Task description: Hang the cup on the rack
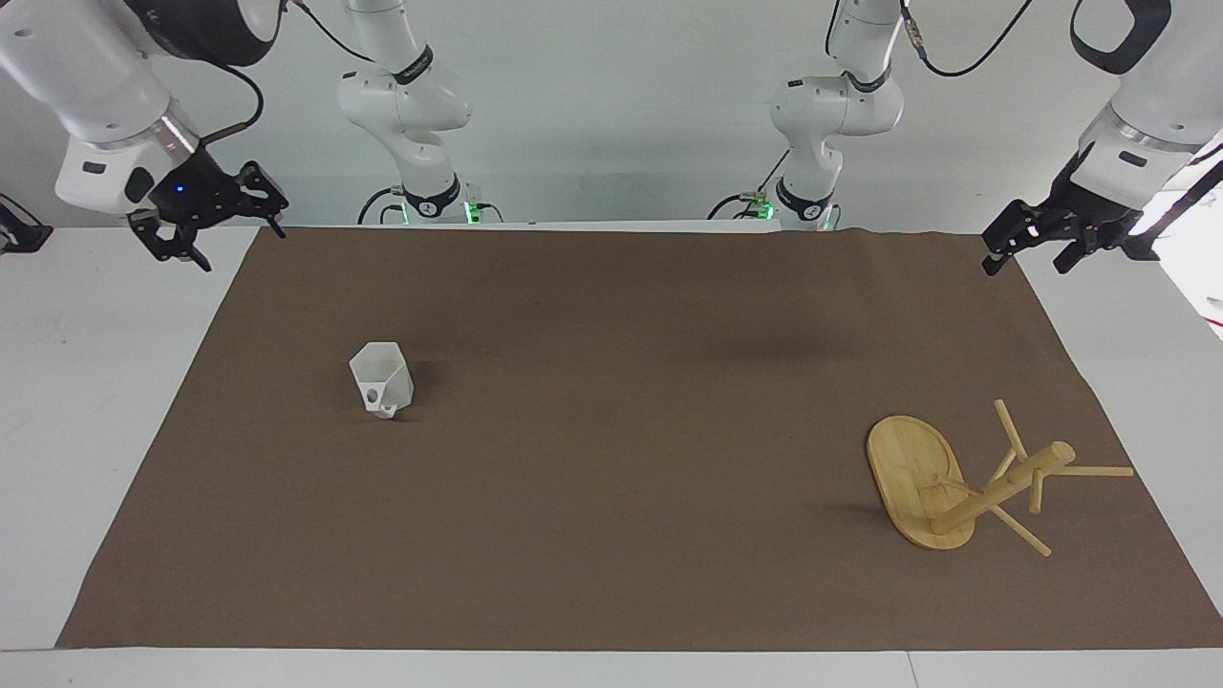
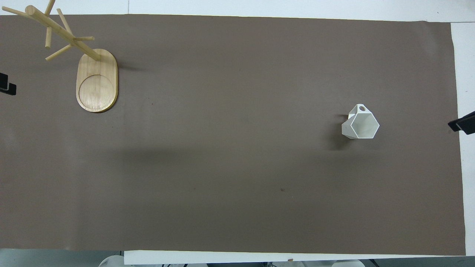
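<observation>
Right pincer [image 1: 232, 241] open over mat [image 1: 611, 573] edge, cup [image 1: 381, 379] apart.

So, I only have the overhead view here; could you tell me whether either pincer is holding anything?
Observer: No. The right pincer hangs open and empty, raised over the bare table beside the mat.
Operator: Thanks, and the left one, please?
Observer: The left pincer is open and empty too, raised over the mat's corner at its own end, well clear of the rack.
</observation>
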